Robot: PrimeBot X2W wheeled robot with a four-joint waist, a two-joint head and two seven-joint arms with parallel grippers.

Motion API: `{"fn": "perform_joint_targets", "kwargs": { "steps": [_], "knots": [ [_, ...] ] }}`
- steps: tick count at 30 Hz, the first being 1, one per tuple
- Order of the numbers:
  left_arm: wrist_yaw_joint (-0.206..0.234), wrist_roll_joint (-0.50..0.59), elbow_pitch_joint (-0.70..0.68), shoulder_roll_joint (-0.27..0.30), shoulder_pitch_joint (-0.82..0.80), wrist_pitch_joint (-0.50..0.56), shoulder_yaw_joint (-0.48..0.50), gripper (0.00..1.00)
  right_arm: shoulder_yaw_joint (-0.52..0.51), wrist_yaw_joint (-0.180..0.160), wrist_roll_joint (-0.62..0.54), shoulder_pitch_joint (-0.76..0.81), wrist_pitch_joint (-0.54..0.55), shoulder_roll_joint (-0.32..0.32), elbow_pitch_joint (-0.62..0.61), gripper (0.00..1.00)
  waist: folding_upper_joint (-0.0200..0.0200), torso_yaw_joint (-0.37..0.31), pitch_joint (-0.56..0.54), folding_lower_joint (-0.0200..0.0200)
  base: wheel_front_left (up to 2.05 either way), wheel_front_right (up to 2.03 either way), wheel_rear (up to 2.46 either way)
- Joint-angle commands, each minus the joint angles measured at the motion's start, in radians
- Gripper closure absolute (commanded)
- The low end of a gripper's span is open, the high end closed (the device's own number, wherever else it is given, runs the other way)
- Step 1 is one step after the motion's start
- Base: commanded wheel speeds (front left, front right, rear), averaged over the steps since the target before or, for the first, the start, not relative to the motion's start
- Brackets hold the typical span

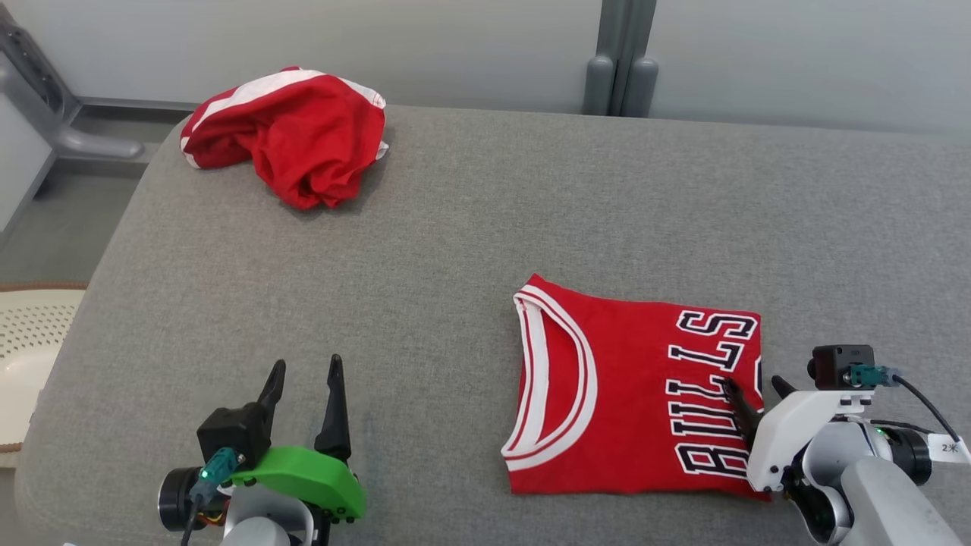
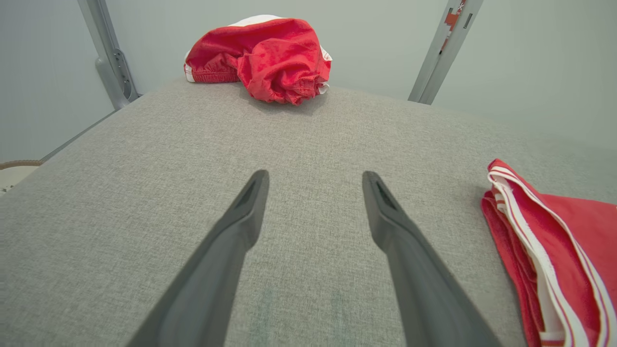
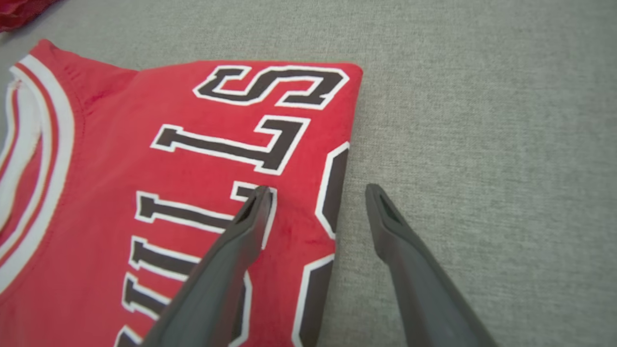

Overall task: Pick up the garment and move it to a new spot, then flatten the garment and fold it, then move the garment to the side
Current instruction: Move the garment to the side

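The garment (image 1: 607, 379) is a red jersey with white trim and black BULLS lettering, folded into a flat rectangle at the front right of the grey padded surface (image 1: 425, 250). My right gripper (image 1: 756, 388) is open at the jersey's right edge. In the right wrist view (image 3: 318, 190) one finger is over the lettering of the garment (image 3: 144, 120) and the other over bare grey fabric. My left gripper (image 1: 307, 368) is open over bare surface at the front left, also (image 2: 315, 178), with the garment (image 2: 569, 231) to its right.
A crumpled red and white cloth (image 1: 296, 136) lies at the far left corner, ahead of the left gripper (image 2: 270, 58). A white perforated basket (image 1: 30, 341) stands beyond the left edge. Grey metal posts (image 1: 622, 68) rise behind the far edge.
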Motion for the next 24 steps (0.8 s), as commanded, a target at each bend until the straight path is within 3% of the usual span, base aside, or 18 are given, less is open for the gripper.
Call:
{"fn": "perform_joint_targets", "kwargs": {
  "steps": [1,5,6,8,9,10,15,24],
  "knots": [
    [-0.005,0.007,-0.003,-0.002,-0.019,0.0,0.009,0.0,0.007,0.0,0.009,-0.021,0.007,-0.001,0.018,0.0,0.0,0.016,0.021,0.0,0.0,0.0,0.0],
    [-0.006,0.017,-0.006,-0.003,-0.02,0.0,0.017,0.0,0.024,0.0,0.011,-0.053,0.018,0.003,0.065,0.0,0.0,0.01,0.033,0.0,0.0,0.0,0.0],
    [-0.007,0.02,-0.008,-0.003,-0.02,0.0,0.019,0.0,0.031,0.0,0.013,-0.061,0.016,0.006,0.072,0.12,0.0,0.004,0.037,0.0,0.0,0.0,0.0],
    [-0.009,0.029,-0.014,-0.004,-0.024,0.0,0.02,0.0,0.038,0.0,0.015,-0.077,0.005,0.004,0.081,0.72,0.0,-0.009,0.044,0.0,0.0,0.0,0.0],
    [-0.009,0.031,-0.017,-0.004,-0.026,0.0,0.021,0.0,0.037,0.0,0.014,-0.087,-0.003,0.001,0.084,0.94,0.0,-0.016,0.048,0.0,0.0,0.0,0.0],
    [-0.01,0.036,-0.02,-0.004,-0.028,0.0,0.022,0.0,0.038,-0.001,0.012,-0.099,-0.011,-0.002,0.087,1.0,0.0,-0.027,0.053,0.0,0.0,0.0,0.0],
    [-0.012,0.051,-0.034,-0.005,-0.036,0.0,0.026,0.0,0.026,-0.001,0.0,-0.155,-0.073,-0.02,0.093,1.0,0.0,-0.1,0.081,0.0,0.0,0.0,0.0],
    [-0.023,0.072,-0.037,-0.014,-0.072,0.004,-0.002,0.0,-0.071,-0.001,-0.035,-0.206,-0.166,-0.032,0.101,1.0,0.0,-0.31,0.124,0.0,0.0,0.0,0.0]
  ]
}}
